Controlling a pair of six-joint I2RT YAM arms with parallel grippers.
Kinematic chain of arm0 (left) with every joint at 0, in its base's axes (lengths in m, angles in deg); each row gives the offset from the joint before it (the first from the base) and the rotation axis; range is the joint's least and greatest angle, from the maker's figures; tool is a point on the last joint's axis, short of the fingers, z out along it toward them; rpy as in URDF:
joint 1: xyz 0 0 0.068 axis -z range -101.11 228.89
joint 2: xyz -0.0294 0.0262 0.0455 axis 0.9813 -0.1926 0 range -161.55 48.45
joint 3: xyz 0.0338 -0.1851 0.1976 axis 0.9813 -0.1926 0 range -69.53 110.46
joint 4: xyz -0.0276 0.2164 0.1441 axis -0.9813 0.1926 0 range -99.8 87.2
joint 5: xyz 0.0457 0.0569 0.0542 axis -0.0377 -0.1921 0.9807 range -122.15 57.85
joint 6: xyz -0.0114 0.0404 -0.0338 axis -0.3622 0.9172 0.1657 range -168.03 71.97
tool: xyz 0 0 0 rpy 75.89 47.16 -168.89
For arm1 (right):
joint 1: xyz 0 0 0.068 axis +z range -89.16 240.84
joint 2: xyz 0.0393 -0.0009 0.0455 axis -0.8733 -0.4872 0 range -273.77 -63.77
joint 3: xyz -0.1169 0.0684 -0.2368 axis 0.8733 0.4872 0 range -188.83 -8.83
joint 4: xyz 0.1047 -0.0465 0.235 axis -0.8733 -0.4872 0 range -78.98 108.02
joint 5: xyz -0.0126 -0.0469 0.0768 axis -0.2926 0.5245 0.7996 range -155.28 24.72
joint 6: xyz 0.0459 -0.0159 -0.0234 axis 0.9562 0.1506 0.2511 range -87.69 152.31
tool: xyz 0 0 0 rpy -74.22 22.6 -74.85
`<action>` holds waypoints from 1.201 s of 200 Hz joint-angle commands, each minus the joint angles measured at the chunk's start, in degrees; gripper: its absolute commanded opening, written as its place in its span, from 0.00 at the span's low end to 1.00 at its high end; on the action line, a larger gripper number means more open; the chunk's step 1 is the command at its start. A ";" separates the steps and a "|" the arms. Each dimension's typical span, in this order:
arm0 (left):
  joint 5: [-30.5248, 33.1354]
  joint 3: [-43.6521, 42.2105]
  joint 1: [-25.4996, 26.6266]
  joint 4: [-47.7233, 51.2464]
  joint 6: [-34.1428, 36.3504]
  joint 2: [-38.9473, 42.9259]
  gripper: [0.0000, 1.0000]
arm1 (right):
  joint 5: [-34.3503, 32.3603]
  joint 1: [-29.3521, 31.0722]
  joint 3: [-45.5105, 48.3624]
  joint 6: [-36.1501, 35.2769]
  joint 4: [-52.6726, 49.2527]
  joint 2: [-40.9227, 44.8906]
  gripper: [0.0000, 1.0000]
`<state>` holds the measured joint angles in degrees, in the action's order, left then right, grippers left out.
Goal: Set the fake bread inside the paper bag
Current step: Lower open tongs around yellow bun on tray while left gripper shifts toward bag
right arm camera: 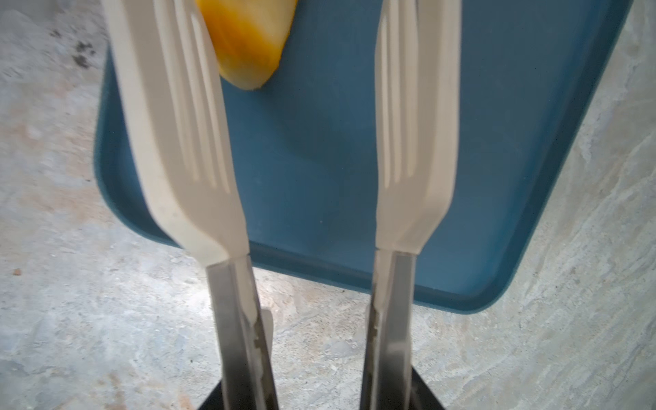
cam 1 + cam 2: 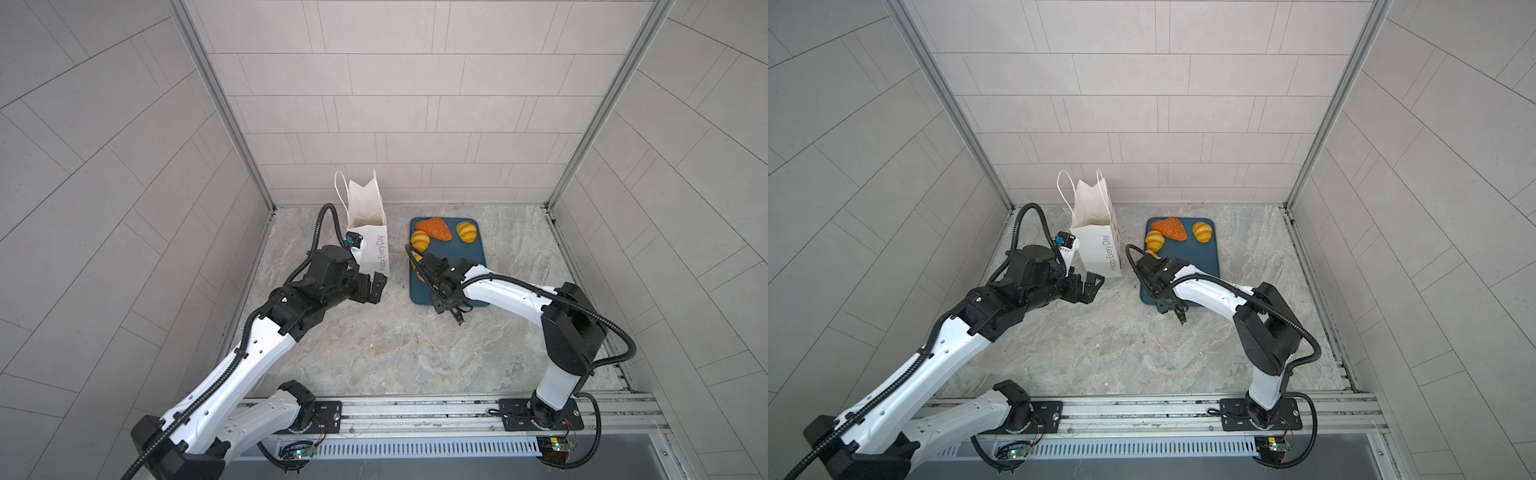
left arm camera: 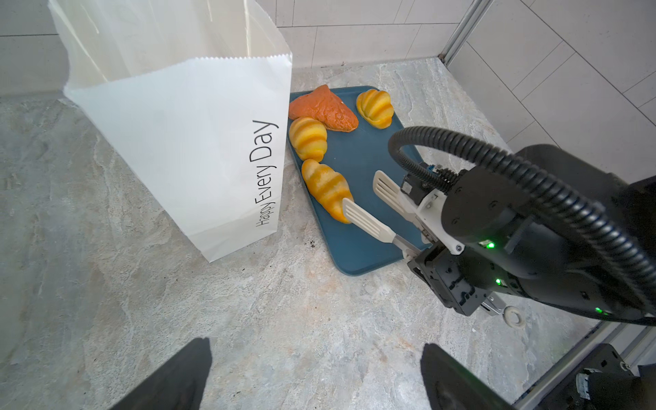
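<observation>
The white paper bag (image 2: 370, 245) (image 2: 1098, 245) (image 3: 198, 142) stands upright and open-topped, left of the teal tray (image 2: 469, 266) (image 3: 362, 248). Fake bread on the tray: an orange-brown triangle (image 2: 434, 228) (image 3: 321, 108), two striped rolls (image 2: 466, 231) (image 2: 419, 240) and a croissant (image 3: 326, 190) (image 1: 248, 42). My right gripper (image 2: 442, 299) (image 3: 415, 255) (image 1: 319, 401) is shut on the handles of white slotted tongs (image 3: 369, 222) (image 1: 177, 142). The tong blades are spread, one lying beside the croissant's near end. My left gripper (image 2: 376, 286) (image 3: 316, 355) hangs open and empty near the bag's front corner.
Grey tiled walls close in the back and both sides of the marbled tabletop (image 2: 395, 353). A metal rail (image 2: 415, 411) carrying the arm bases runs along the front edge. A small dark speck (image 3: 312, 244) lies between bag and tray.
</observation>
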<state>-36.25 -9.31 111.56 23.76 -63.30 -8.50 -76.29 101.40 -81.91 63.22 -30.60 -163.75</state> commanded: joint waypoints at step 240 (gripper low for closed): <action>2.01 -0.55 0.29 -1.22 -0.64 -0.20 1.00 | 1.16 -3.79 -2.87 -10.21 1.88 -0.32 0.58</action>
<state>-35.24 -9.35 111.56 23.04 -63.69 -9.27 -74.78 98.34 -81.89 53.74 -29.13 -163.12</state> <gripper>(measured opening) 0.998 0.582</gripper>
